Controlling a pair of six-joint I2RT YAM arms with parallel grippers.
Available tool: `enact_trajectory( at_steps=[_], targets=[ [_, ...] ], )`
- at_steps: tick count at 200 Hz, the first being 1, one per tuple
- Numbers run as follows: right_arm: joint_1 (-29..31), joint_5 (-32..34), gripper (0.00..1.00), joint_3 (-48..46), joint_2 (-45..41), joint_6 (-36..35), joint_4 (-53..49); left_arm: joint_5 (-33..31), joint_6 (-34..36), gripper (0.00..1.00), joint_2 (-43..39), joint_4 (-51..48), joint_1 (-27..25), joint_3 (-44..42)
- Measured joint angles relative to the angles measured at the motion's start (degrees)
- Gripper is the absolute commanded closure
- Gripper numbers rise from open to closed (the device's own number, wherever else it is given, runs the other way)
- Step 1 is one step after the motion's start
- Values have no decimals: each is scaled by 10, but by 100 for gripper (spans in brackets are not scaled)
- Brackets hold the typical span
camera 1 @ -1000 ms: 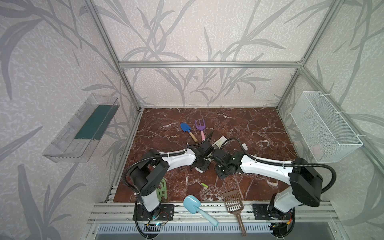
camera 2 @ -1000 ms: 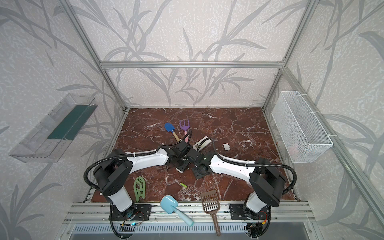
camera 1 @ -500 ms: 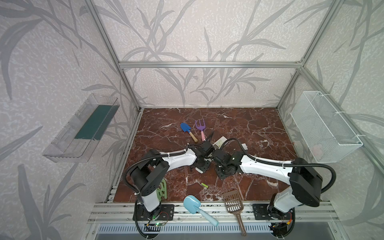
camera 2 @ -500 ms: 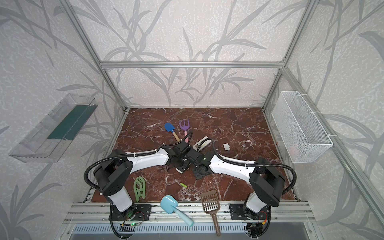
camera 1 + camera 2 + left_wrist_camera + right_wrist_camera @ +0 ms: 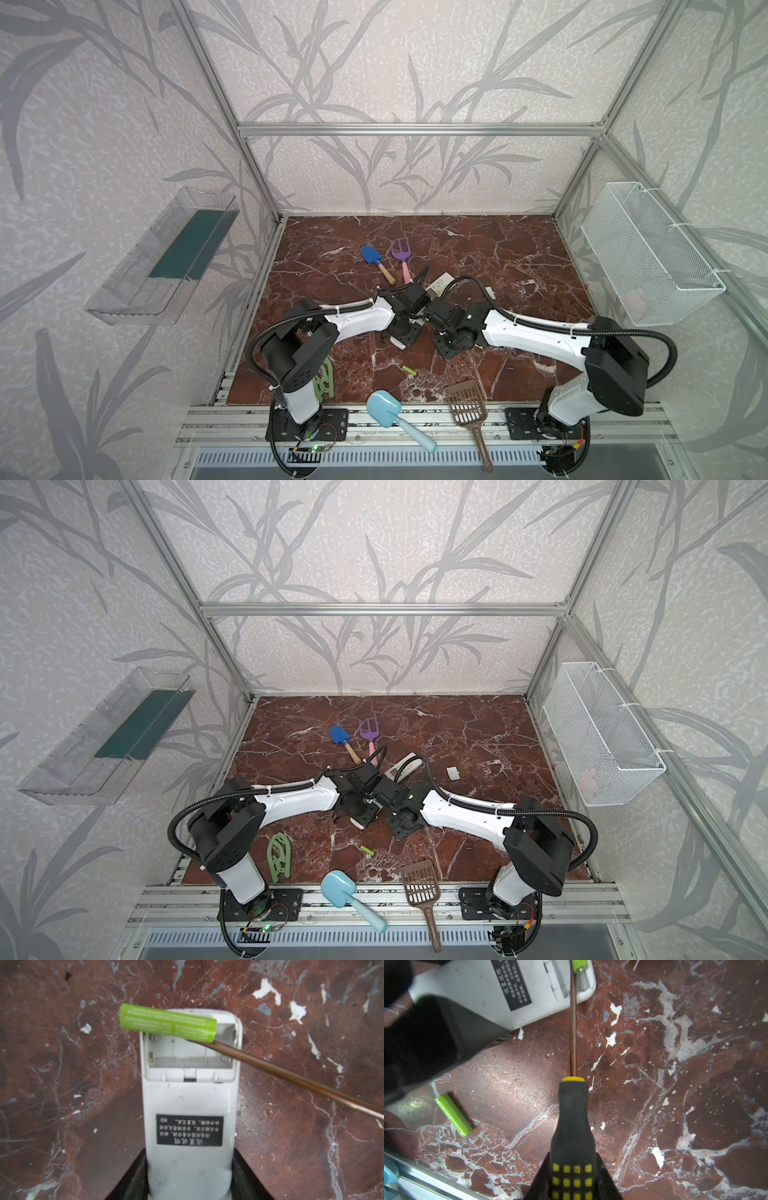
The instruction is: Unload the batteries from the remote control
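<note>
Left gripper [image 5: 189,1176] clamps white plastic remote control [image 5: 190,1105] by its sides. Right gripper [image 5: 572,1180] grips yellow-black screwdriver [image 5: 572,1126], tip under lime-green cylindrical battery [image 5: 168,1022] lying tilted across open compartment rim. Second battery [image 5: 409,370] lies on brown marble tabletop [image 5: 498,257], 6 o'clock from remote in a top view. You should expect a light, stiff, smooth cell that rolls easily: pinch mid-body, across width.

Bright, even light — wrist close-ups fairly sharp
</note>
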Motion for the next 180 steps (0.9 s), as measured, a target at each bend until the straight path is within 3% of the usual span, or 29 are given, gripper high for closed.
enact_trajectory(
  at_steps=[93, 180],
  targets=[
    [-10, 17, 100, 4, -28, -9, -10, -7, 6, 59, 0, -20, 2, 3],
    [-35, 22, 100, -7, -49, -17, 1, -15, 6, 52, 0, -18, 18, 3]
  ],
)
